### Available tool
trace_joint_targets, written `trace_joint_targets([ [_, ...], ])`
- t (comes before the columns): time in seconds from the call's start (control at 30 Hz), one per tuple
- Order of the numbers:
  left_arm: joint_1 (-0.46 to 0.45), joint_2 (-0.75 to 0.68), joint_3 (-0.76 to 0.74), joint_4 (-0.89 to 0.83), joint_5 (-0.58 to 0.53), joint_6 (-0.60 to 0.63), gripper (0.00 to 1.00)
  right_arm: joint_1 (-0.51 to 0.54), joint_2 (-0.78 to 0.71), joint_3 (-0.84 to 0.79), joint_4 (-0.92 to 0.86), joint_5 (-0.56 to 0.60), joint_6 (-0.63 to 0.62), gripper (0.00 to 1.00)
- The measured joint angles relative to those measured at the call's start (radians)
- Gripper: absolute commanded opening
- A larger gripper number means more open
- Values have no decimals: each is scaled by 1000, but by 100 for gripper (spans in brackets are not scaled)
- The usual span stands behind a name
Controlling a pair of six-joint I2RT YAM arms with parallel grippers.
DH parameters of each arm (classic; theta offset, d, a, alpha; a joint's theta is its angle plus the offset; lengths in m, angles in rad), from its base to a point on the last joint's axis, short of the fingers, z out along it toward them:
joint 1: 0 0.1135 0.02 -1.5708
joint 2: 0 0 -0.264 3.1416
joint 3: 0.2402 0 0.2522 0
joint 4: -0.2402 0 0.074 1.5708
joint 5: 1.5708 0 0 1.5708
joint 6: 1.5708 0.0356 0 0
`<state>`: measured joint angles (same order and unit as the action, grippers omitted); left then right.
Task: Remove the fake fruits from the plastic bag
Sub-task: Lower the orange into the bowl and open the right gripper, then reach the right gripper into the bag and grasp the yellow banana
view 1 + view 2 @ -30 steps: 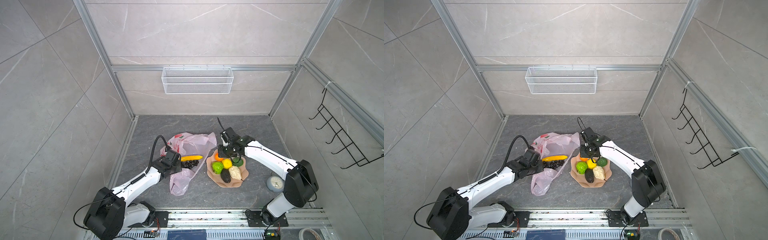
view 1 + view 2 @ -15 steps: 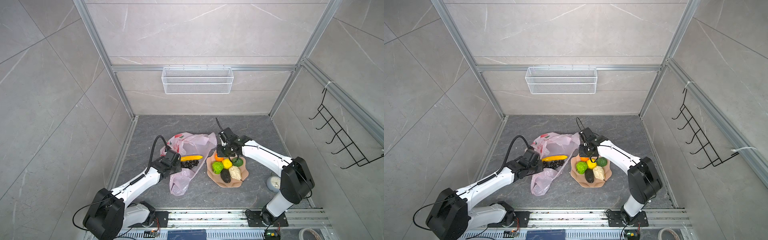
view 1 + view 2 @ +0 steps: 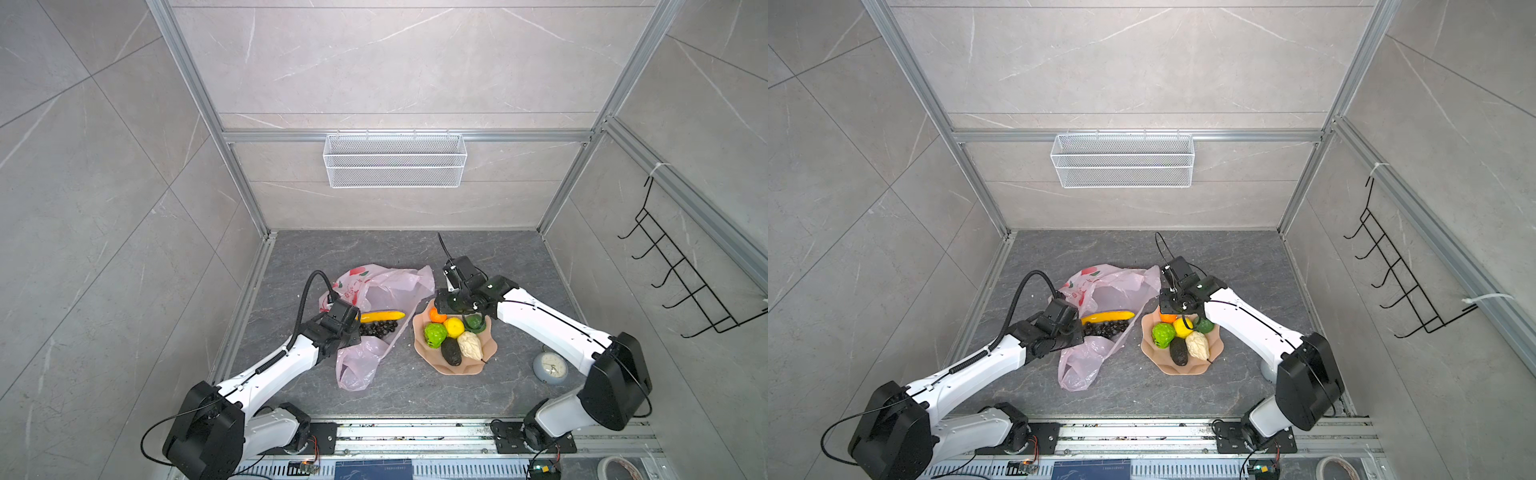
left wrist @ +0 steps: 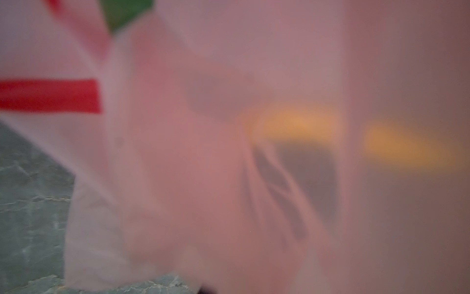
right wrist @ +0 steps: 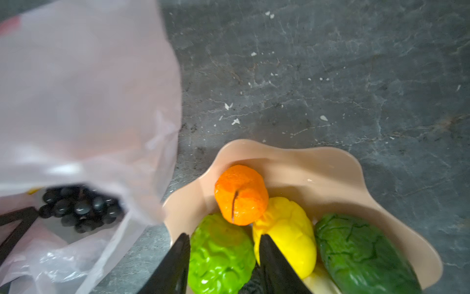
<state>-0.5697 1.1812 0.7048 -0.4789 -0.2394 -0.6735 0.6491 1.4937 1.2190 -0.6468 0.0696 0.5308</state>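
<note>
In both top views the plastic bag [image 3: 376, 286] is being seen lying crumpled on the left part of the grey worktop [image 3: 498, 257], with its open mouth facing the plate [image 3: 451, 369]. The banana [image 3: 382, 316] and the grapes [image 3: 378, 328] are lying side by side in that mouth. Six fruits are sitting on the plate: the orange [image 3: 435, 317], a yellow fruit [image 3: 454, 327], a bright green fruit [image 3: 434, 334], a dark green fruit [image 3: 473, 322], a dark oval piece [image 3: 451, 352] and a cream lumpy piece [image 3: 469, 345]. The left claw [image 3: 351, 328] is being held at the bag's edge, just beside the grapes, and its tips are being hidden by its own body. The right claw [image 3: 1177, 307] is being held over the plate's far rim, by the orange. In a top view a small clock [image 3: 550, 368] is being shown near the right arm.

In the left wrist view almost everything is being covered by blurry pink bag film [image 4: 178, 191]. The banana [image 4: 297, 124] is showing through only as a yellow smear. The left claw is closed tight. Whether bag film is being pinched cannot be told.

In the right wrist view the right claw's fingers [image 5: 178, 262] are being held partly apart, with nothing between them, just above the bright green fruit [image 5: 221, 257] and the yellow fruit [image 5: 287, 234]. The orange [image 5: 240, 194] is lying free in front of the tips. Only here is a dark slit in the orange being shown.
</note>
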Motion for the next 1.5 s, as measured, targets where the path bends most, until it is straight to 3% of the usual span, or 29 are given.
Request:
trace_joint_targets([
  [0.2,-6,-33,125,-61,-96,72,0,213,-29,84,6,55,19,48],
  [0.37,-24,-237,94,-79,-188,102,0,320,51,188,69,30,-11,48],
  [0.57,-24,-347,30,-114,-217,103,0,333,267,264,129,-30,-43,51],
  [0.77,-24,-255,-54,-112,-131,72,0,340,438,323,127,-58,-87,53],
  [0.87,-24,-214,-82,-95,-90,37,1,341,496,391,97,-31,-105,59],
  [1.13,-24,-268,-166,-3,-39,-41,3,334,539,486,54,48,-110,73],
  [1.5,-24,-272,-177,46,-37,-77,4,254,606,492,3,15,-219,75],
])
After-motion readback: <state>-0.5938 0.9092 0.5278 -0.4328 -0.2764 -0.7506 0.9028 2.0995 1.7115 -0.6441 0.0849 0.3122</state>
